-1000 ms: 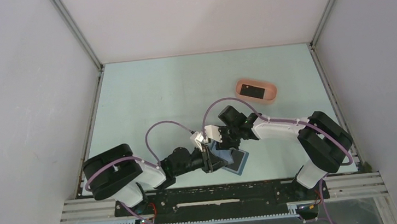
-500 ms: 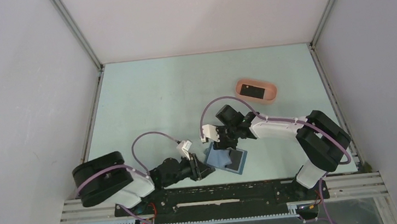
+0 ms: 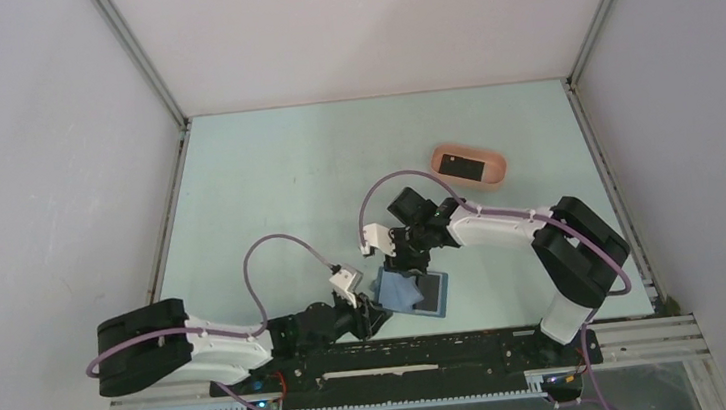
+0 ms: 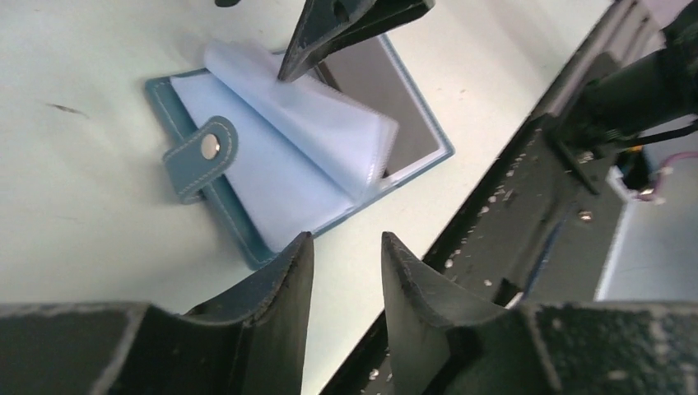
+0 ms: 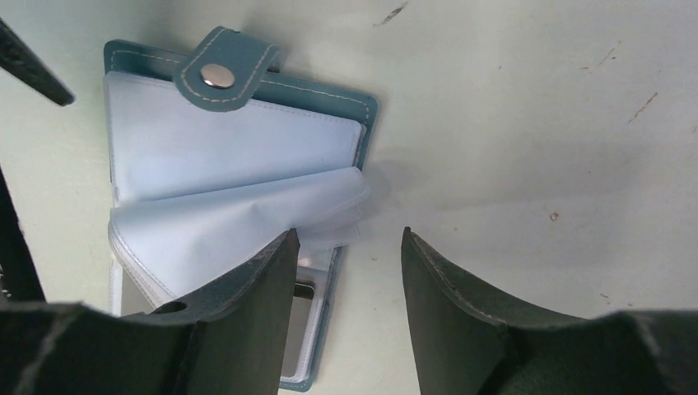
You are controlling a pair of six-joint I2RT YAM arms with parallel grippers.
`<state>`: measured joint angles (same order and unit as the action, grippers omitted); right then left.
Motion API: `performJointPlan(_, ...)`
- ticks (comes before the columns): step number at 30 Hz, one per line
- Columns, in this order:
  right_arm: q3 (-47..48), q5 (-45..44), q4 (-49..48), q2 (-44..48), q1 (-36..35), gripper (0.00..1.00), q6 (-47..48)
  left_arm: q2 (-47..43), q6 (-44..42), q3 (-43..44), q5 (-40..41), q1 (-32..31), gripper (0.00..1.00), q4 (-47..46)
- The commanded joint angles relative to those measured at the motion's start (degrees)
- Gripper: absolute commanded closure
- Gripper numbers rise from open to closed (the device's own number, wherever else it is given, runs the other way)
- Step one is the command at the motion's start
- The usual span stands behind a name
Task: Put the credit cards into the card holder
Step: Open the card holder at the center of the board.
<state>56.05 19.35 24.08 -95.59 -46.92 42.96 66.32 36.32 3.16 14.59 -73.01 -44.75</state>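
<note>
**benchrat:** Where's the wallet sitting, and what step are you on?

**me:** The card holder [image 3: 413, 294] is lying open flat at the table's [image 3: 268, 194] 6 o'clock, right by the arm bases. Its snap tab [image 5: 216, 76] is folded inward and the clear sleeves [image 4: 317, 123] are fanned up. There's a dark panel in the right half that could be a card already seated, but I can't say for sure.

I'd call this the gap between cards. The right gripper [image 3: 397, 267] hangs over the holder's 12 o'clock edge with its jaws apart and nothing between them. One fingertip [image 4: 306, 58] looks to be touching a lifted sleeve. The left gripper [image 4: 346, 263] is off at the holder's 8 o'clock, with a narrow gap between its jaws and nothing in it either.

**benchrat:** So what's next?

**me:** There's a black card [image 3: 461, 166] in the peach tray [image 3: 497, 174], up at about 2 o'clock from the holder and well apart from it. My guess is one arm pins a sleeve open while the other fetches that card. The hard part is that it lies flat, so a finger has to get under an edge. After that it has to go in square to the pocket mouth, or the floppy sleeves will just buckle.
</note>
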Motion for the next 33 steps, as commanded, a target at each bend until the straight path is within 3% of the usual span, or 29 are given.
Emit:
performJointPlan(1,3.3,2.2,3.8,-1.4,-0.5,0.42,-2.8,1.6,-8.3,4.9,10.5,-4.2,0.57,3.1)
performJointPlan(8,4.4,2.6,5.5,-2.3,-0.7,0.43,-3.6,5.7,-8.9,10.6,19.6,-8.9,0.54,8.0)
performJointPlan(22,6.0,3.1,7.1,-3.7,-1.0,0.43,-4.9,14.0,-8.0,20.4,28.4,-14.0,0.49,17.9)
performJointPlan(33,6.1,2.8,7.3,-4.0,-1.2,0.43,-5.2,17.0,-7.3,24.0,29.8,-15.5,0.43,21.6)
